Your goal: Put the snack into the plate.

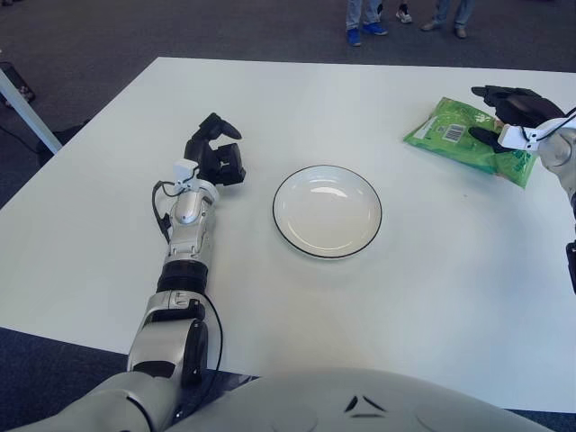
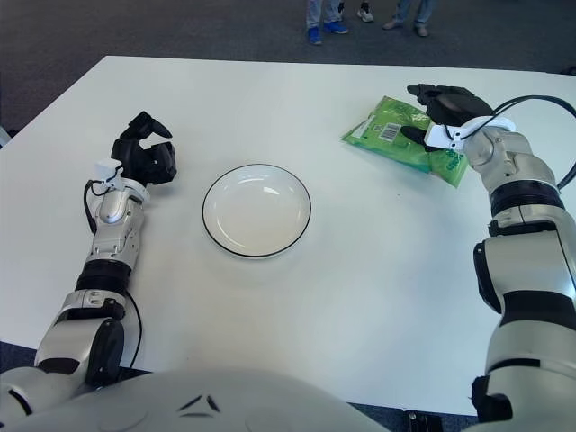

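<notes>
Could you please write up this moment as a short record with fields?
snack: green snack bag, flat on the white table, far right of the plate
plate: white plate, nothing in it
right hand: right hand over the bag's right part, fingers spread, not closed on it
left hand: left hand left of the plate, holding nothing

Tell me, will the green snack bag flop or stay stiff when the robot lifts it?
The green plastic snack bag looks puffy and crinkled, so it will probably bend and sag, not stay stiff. It seems light. Its shiny film could slip in the right hand over it.
</notes>
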Controlling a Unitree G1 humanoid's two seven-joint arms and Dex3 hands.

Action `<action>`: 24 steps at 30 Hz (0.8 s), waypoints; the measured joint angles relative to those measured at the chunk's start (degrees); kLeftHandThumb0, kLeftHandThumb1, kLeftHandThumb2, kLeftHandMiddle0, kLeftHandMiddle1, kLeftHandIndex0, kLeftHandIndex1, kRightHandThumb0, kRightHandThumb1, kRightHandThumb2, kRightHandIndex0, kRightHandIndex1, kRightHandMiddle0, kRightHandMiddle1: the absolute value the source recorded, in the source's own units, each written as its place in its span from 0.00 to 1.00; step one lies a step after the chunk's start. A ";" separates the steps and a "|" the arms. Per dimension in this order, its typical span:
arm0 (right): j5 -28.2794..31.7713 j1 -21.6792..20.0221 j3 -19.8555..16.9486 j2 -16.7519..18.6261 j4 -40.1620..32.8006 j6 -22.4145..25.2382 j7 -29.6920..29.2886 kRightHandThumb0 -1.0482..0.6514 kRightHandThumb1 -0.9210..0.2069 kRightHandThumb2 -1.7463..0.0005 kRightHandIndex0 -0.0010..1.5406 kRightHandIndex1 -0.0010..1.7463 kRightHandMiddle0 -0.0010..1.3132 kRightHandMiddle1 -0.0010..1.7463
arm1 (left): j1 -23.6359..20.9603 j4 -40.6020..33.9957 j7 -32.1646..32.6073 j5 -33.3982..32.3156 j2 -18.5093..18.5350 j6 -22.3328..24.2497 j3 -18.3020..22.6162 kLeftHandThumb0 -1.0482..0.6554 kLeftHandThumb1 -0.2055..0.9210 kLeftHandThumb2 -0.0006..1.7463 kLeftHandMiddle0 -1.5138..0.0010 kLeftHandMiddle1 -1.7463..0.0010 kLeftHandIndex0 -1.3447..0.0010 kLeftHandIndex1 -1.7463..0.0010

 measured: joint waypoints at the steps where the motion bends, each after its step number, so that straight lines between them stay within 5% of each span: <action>1: 0.08 -0.02 0.00 0.12 0.10 0.02 0.30 0.00 0.00 0.37 0.00 0.00 0.00 0.00 | 0.03 -0.04 0.00 0.00 0.00 0.17 0.00 0.33 0.45 0.77 0.12 0.00 0.53 0.00; 24: 0.99 -0.52 1.18 3.86 4.34 5.10 3.92 0.00 0.00 0.39 0.00 0.00 0.00 0.00 | -0.11 0.29 1.27 0.47 -0.15 0.15 -0.05 0.33 0.45 0.77 0.12 0.00 0.53 0.00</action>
